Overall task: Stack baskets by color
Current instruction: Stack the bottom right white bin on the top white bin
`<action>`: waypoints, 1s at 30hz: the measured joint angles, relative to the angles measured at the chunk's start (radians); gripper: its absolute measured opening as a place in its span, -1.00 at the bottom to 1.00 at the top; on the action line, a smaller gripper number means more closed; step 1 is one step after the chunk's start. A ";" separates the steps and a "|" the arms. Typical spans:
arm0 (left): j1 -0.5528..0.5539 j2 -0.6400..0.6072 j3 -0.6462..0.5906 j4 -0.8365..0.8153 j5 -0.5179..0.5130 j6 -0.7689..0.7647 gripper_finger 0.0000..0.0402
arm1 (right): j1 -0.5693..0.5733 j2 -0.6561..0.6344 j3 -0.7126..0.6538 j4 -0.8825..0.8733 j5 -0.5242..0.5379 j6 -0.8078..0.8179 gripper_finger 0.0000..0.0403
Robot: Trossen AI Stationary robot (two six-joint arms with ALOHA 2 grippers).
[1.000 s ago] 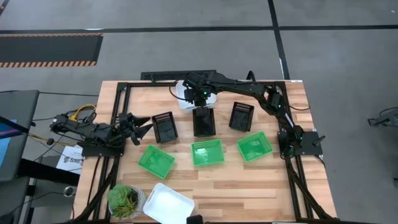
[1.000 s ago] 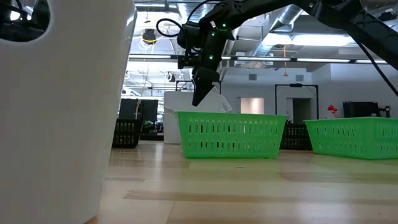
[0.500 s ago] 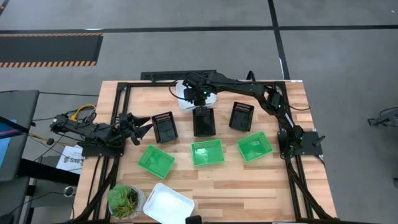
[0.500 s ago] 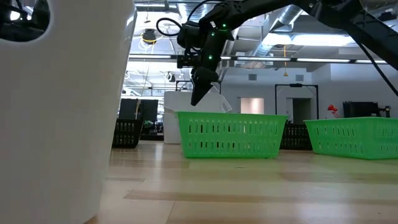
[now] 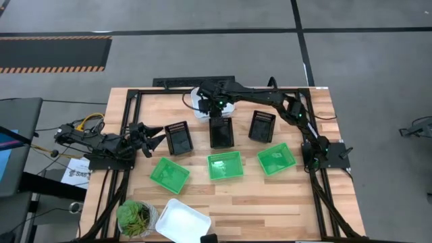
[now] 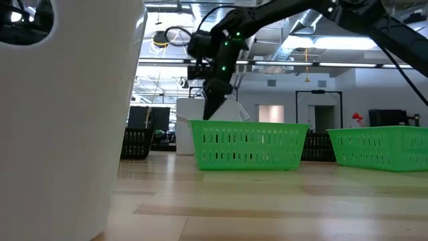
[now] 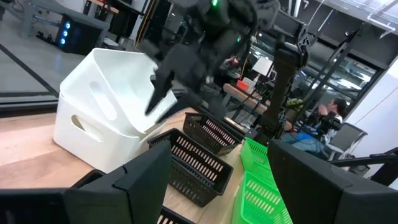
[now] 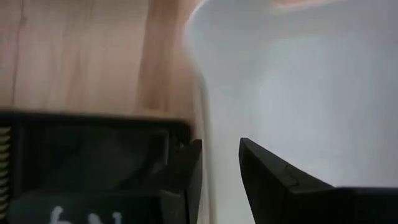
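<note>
Two white baskets (image 5: pixel 198 102) sit nested at the far middle of the table; the upper one (image 7: pixel 118 81) lies tilted inside the lower one (image 7: pixel 93 140). My right gripper (image 5: pixel 211 106) reaches down onto the upper one's wall and is not yet shut on it. A third white basket (image 5: pixel 183 221) rests on its base at the near edge. Three black baskets (image 5: pixel 221 132) stand in a row mid-table, with three green baskets (image 5: pixel 225 166) in a row nearer. My left gripper (image 5: pixel 156 138) waits open at the table's left. My right gripper has the upper white basket's side wall (image 8: pixel 205 124) between its two fingers, one finger (image 8: pixel 273 180) inside the basket and one (image 8: pixel 185 177) outside. The fingers come from above, slanting steeply down. The basket hangs tilted (image 6: pixel 233 109), its lower part inside the other white basket.
A potted plant (image 5: pixel 137 218) stands at the near left corner beside the single white basket. The black middle basket (image 5: pixel 221 132) lies just in front of the white pair. Bare wood shows at the near right (image 5: pixel 283 209).
</note>
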 joint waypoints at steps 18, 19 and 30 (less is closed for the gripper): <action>0.000 0.000 0.000 0.000 0.009 0.000 0.28 | -0.016 0.018 0.001 0.009 0.024 -0.021 -0.39; 0.000 0.000 0.000 0.000 0.008 -0.001 0.28 | -0.015 0.018 0.001 0.010 0.024 -0.020 -0.39; 0.000 0.000 0.000 0.000 0.008 -0.005 0.28 | 0.010 0.018 0.001 -0.005 0.024 -0.011 -0.39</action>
